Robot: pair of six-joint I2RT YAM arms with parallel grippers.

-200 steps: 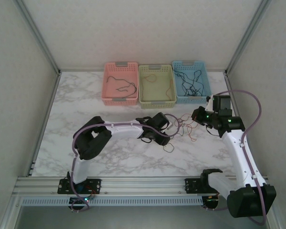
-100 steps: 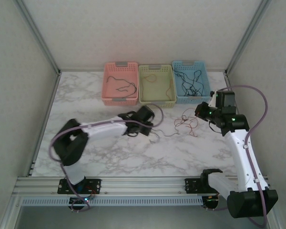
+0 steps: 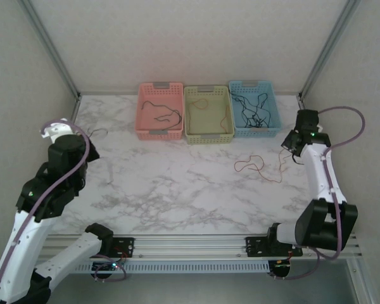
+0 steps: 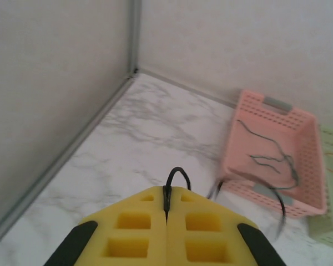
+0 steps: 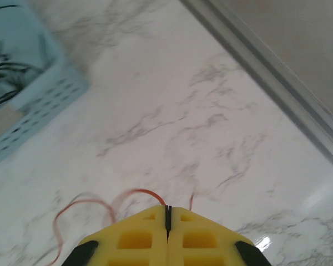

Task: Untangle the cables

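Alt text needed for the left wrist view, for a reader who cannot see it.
The yellow left gripper is shut on a thin black cable, which loops up from between its tips above a marble table. To the right stands a pink basket with dark cables lying in it.

Pink basket (image 3: 158,133), green basket (image 3: 209,135), blue basket (image 3: 257,132) side by side on marble table (image 3: 177,187).
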